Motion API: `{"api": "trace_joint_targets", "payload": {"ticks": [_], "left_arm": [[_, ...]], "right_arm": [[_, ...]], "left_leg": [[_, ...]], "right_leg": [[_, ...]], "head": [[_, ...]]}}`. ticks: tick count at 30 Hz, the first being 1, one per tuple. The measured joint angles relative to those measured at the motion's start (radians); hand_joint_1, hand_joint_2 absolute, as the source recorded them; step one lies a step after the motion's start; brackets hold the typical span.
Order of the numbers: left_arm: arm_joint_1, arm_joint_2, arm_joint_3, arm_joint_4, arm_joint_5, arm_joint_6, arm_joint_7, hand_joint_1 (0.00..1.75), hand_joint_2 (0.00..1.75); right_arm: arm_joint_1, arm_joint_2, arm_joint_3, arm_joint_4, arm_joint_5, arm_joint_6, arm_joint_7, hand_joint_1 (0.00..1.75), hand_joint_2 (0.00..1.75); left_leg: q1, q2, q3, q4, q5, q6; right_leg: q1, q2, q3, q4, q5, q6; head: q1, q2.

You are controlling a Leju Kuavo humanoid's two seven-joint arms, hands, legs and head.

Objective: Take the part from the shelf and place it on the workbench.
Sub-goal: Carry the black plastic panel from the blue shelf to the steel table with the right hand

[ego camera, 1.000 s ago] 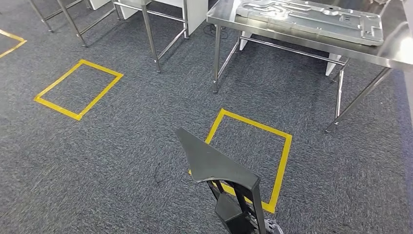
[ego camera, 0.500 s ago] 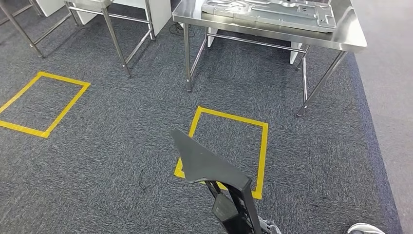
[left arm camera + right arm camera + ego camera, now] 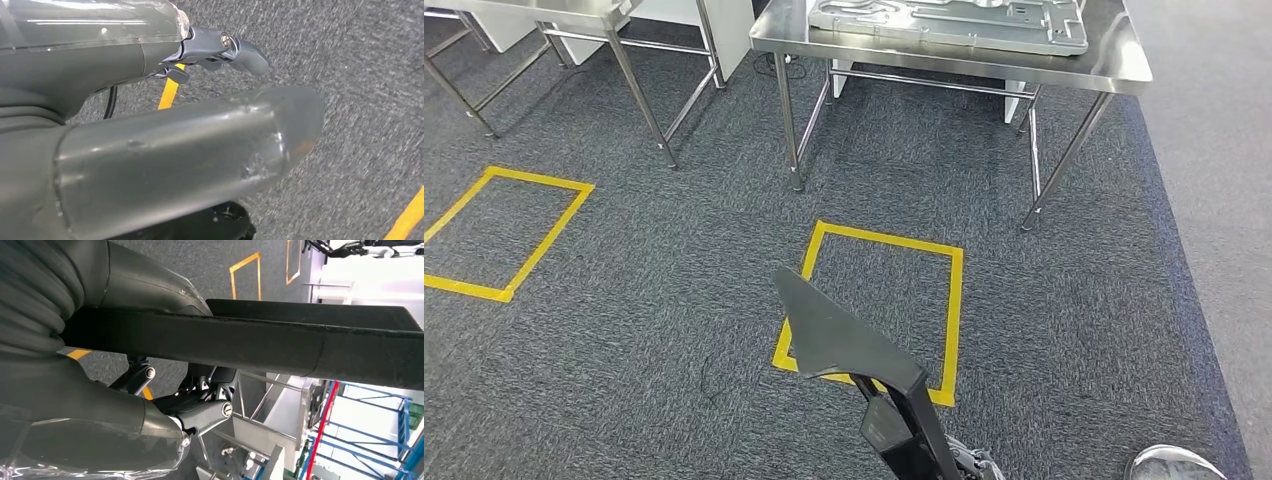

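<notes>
A flat black part (image 3: 844, 335) with a pointed end and a dark frame below it rises from the bottom middle of the head view. My right hand (image 3: 200, 410) grips it, and in the right wrist view its long black bar (image 3: 300, 342) runs between thumb and fingers. The hand itself (image 3: 969, 465) just peeks in at the lower edge, under the part. The steel workbench (image 3: 924, 62) stands ahead at the top, with a large grey pressed-metal panel (image 3: 944, 25) lying on it. My left hand (image 3: 175, 100) hangs over the carpet holding nothing, its fingers (image 3: 235, 47) apart from the thumb.
A yellow tape square (image 3: 884, 237) marks the grey carpet just before the workbench, another (image 3: 534, 180) lies to the left. A second steel table (image 3: 639, 90) stands at the upper left. A pale shoe-like shape (image 3: 1174, 462) sits at the bottom right corner.
The whole picture has shifted: the camera has turned, so the workbench now sits squarely ahead. The black part stays in my right hand.
</notes>
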Motion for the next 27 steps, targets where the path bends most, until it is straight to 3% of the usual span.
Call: {"api": "trace_joint_targets", "payload": {"ticks": [1, 3, 8, 10, 12, 13, 14, 17, 18, 20, 23, 25, 27], "left_arm": [[0.0, 0.002, 0.0, 0.0, 0.0, -0.004, 0.0, 0.0, 0.0], [-0.002, 0.004, 0.0, 0.0, 0.0, -0.008, -0.002, 0.0, 0.0], [-0.001, 0.004, 0.0, 0.0, -0.001, -0.015, -0.003, 0.0, 0.0], [-0.001, 0.005, 0.0, 0.0, -0.002, -0.017, -0.003, 0.0, 0.0], [0.0, 0.005, 0.0, 0.0, -0.003, -0.018, -0.002, 0.0, 0.0], [0.001, 0.005, 0.0, 0.0, -0.004, -0.018, -0.002, 0.0, 0.0], [0.002, 0.005, 0.0, 0.0, -0.004, -0.019, -0.002, 0.0, 0.0], [0.002, 0.004, 0.0, 0.0, -0.009, -0.02, -0.001, 0.0, 0.0], [0.001, 0.004, 0.0, 0.0, -0.011, -0.021, -0.001, 0.0, 0.0], [-0.001, 0.003, 0.0, 0.0, -0.013, -0.022, 0.001, 0.0, 0.0], [-0.002, 0.003, 0.0, 0.0, -0.017, -0.023, 0.002, 0.0, 0.0], [-0.004, 0.004, 0.0, 0.0, -0.019, -0.024, 0.003, 0.0, 0.0], [-0.004, 0.004, 0.0, 0.0, -0.019, -0.025, 0.003, 0.0, 0.0]], "right_arm": [[0.0, 0.0, 0.0, 0.0, 0.002, -0.002, 0.001, 1.75, 1.75], [0.0, 0.0, 0.0, 0.0, 0.003, -0.006, 0.002, 1.75, 1.75], [0.0, 0.003, 0.001, 0.0, 0.008, -0.017, 0.004, 1.75, 1.75], [0.0, 0.003, 0.001, 0.0, 0.01, -0.019, 0.006, 1.75, 1.75], [0.001, 0.004, 0.001, 0.001, 0.012, -0.022, 0.008, 1.75, 1.75], [0.002, 0.004, 0.002, 0.002, 0.013, -0.023, 0.01, 1.75, 1.75], [0.003, 0.004, 0.002, 0.003, 0.014, -0.024, 0.011, 1.75, 1.75], [0.002, 0.004, 0.002, 0.004, 0.017, -0.031, 0.015, 1.75, 1.75], [0.002, 0.004, 0.002, 0.005, 0.019, -0.034, 0.015, 1.75, 1.75], [0.002, 0.005, 0.002, 0.006, 0.027, -0.041, 0.018, 1.75, 1.75], [0.001, 0.006, 0.003, 0.006, 0.046, -0.059, 0.023, 1.75, 1.75], [-0.005, 0.006, 0.004, 0.005, 0.055, -0.067, 0.025, 1.75, 1.75], [-0.009, 0.006, 0.004, 0.006, 0.058, -0.07, 0.026, 1.75, 1.75]], "left_leg": [[0.001, -0.001, 0.027, -0.066, 0.038, 0.002], [-0.001, -0.003, 0.072, -0.171, 0.069, 0.015], [-0.001, -0.002, 0.1, -0.208, 0.06, 0.051], [0.001, 0.0, 0.11, -0.211, 0.058, 0.058], [-0.001, 0.001, 0.116, -0.21, 0.051, 0.061], [-0.001, 0.001, 0.122, -0.21, 0.045, 0.061], [-0.002, 0.001, 0.13, -0.21, 0.038, 0.061], [-0.001, 0.001, 0.161, -0.212, 0.014, 0.055], [-0.001, 0.001, 0.168, -0.214, 0.007, 0.05], [0.0, 0.002, 0.179, -0.219, 0.001, 0.038], [-0.001, 0.002, 0.186, -0.182, 0.005, 0.021], [0.0, -0.001, 0.134, -0.082, -0.015, 0.014], [0.001, -0.003, 0.049, 0.036, -0.067, 0.008]], "right_leg": [[-0.001, 0.004, 0.002, 0.004, -0.005, 0.003], [0.002, 0.008, 0.004, 0.013, -0.017, 0.014], [0.001, 0.005, -0.004, 0.056, -0.027, 0.042], [-0.001, -0.002, -0.052, 0.145, -0.07, 0.047], [-0.003, -0.005, -0.125, 0.256, -0.111, 0.052], [-0.004, -0.006, -0.149, 0.283, -0.11, 0.054], [-0.005, -0.007, -0.158, 0.277, -0.09, 0.053], [-0.001, -0.011, -0.112, 0.123, 0.02, 0.041], [0.005, -0.015, -0.1, 0.079, 0.03, 0.035], [0.015, -0.019, -0.091, 0.051, 0.026, 0.02], [0.011, -0.013, -0.057, 0.026, 0.024, 0.0], [0.006, -0.011, -0.03, 0.015, 0.014, -0.01], [0.006, -0.009, -0.013, 0.013, -0.001, -0.015]], "head": [[0.0, 0.0], [0.0, 0.0], [0.0, 0.0], [0.001, 0.0], [0.0, 0.0], [0.0, 0.0], [0.0, 0.0], [0.001, 0.0], [0.001, 0.0], [0.0, 0.0], [0.0, 0.0], [0.0, 0.0], [0.0, 0.0]]}}
